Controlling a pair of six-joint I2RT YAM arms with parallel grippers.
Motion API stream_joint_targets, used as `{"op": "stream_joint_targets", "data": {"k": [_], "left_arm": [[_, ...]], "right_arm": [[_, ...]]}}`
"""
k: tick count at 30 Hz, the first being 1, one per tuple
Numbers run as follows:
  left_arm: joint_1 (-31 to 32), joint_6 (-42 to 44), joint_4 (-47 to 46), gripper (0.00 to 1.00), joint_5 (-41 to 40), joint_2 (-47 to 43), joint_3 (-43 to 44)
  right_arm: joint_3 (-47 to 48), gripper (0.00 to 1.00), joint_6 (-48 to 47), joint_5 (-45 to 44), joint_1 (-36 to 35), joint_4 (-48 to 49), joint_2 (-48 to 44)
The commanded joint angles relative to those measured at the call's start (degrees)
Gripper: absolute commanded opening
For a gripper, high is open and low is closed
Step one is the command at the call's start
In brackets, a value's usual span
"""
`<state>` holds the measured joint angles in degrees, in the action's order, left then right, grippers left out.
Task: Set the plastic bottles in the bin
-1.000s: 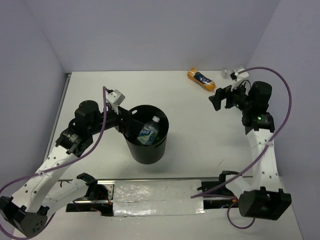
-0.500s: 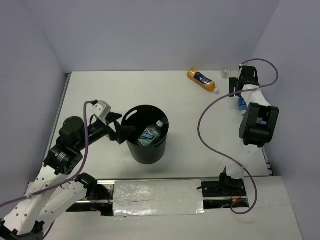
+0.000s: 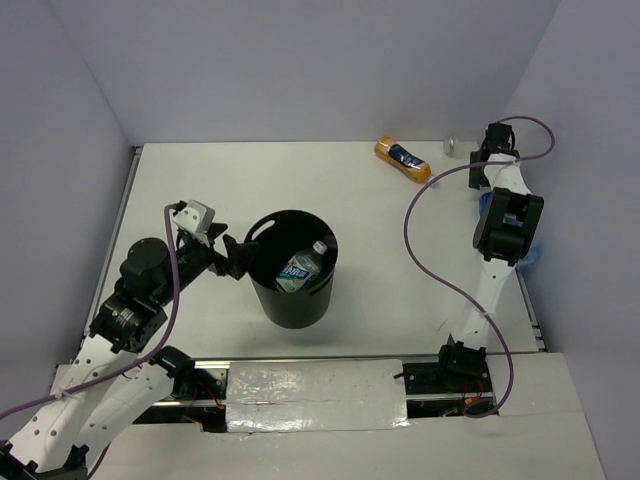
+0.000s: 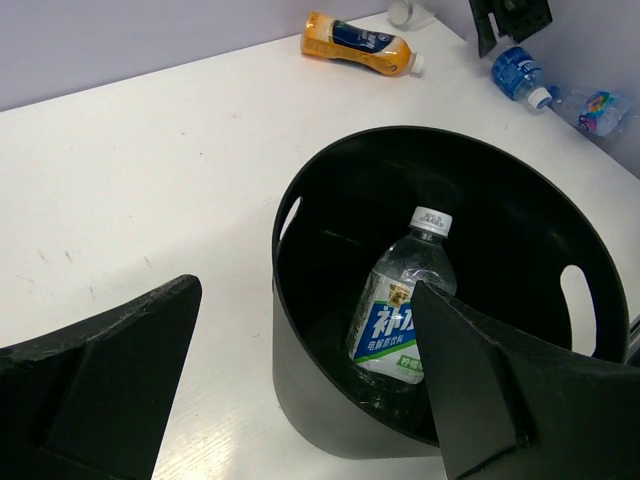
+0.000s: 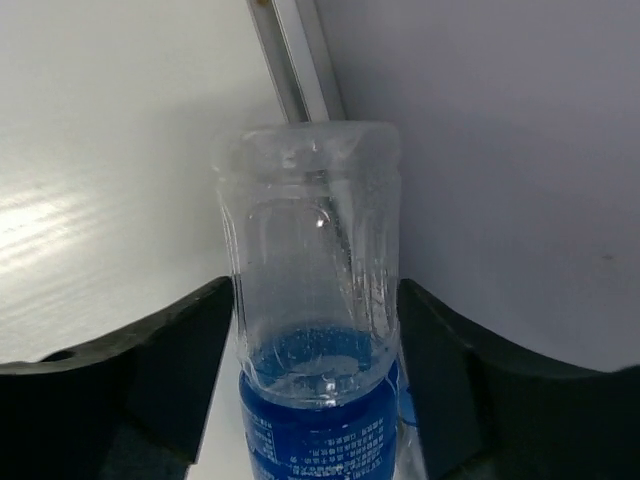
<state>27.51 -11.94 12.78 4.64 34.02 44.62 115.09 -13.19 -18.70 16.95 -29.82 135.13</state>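
Note:
The black bin stands mid-table with one clear, blue-labelled bottle leaning inside it. My left gripper hangs open just left of the bin, nothing between its fingers; in its wrist view the bin rim and that bottle fill the gap. At the back right, by the wall, my right gripper straddles a lying clear bottle with a blue label. In the right wrist view both fingers press this bottle's sides. An orange bottle lies at the back.
A small clear bottle sits in the back right corner beside the right wrist. Another clear bottle with a coloured label lies along the right wall. The right wall and table edge rail are close to the held bottle.
The right arm swung to the back right corner and its jaws closed onto the blue-labelled bottle. The left gripper drew back left, away from the bin, staying open.

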Motion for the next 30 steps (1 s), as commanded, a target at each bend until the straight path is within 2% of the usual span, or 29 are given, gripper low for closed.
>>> {"op": "stream_joint_targets", "data": {"k": [1, 5, 6, 9, 13, 16, 22, 25, 29, 30], "left_arm": [[-0.26, 1.05, -2.58, 0.99, -1.39, -0.09, 0.03], [-0.35, 0.87, -2.58, 1.00, -1.39, -0.09, -0.15], [-0.35, 0.87, -2.67, 0.99, -1.39, -0.18, -0.15], [-0.44, 0.87, -2.93, 0.99, -1.65, -0.71, -0.41], [-0.61, 0.87, -3.28, 0.99, -1.66, -1.06, -0.50], [-0.96, 0.78, -3.37, 0.99, -1.40, -1.15, -0.59], [-1.84, 0.43, -3.63, 1.00, -1.04, -1.50, -0.76], [-2.19, 0.43, -3.72, 0.99, -1.39, -1.85, -0.94], [-2.63, 0.61, -3.90, 0.99, -1.83, -2.20, -1.03], [-2.72, 0.61, -3.99, 0.99, -1.92, -2.38, -1.03]], "right_arm": [[1.11, 0.70, -0.25, 4.10, 1.42, -4.98, 0.75], [-1.79, 0.50, -1.31, 7.96, 1.77, -6.99, 0.14], [-2.23, 0.40, -1.57, 8.76, 1.86, -7.44, -0.21], [-6.52, 0.22, -3.32, 13.66, 1.95, -7.36, -4.41], [-20.83, 0.16, -5.61, 21.31, 1.25, -2.79, -16.80], [-25.25, 0.11, -6.23, 30.36, 0.46, -4.35, -29.70], [-21.67, 0.08, -4.39, 52.31, -2.53, -12.61, -43.70], [-19.38, 0.06, -2.29, 60.34, -8.05, -13.33, -48.45], [-17.88, 0.06, 1.93, 63.78, -21.76, -9.21, -52.51], [-16.92, 0.06, 2.90, 64.13, -27.61, -7.98, -52.95]]}}
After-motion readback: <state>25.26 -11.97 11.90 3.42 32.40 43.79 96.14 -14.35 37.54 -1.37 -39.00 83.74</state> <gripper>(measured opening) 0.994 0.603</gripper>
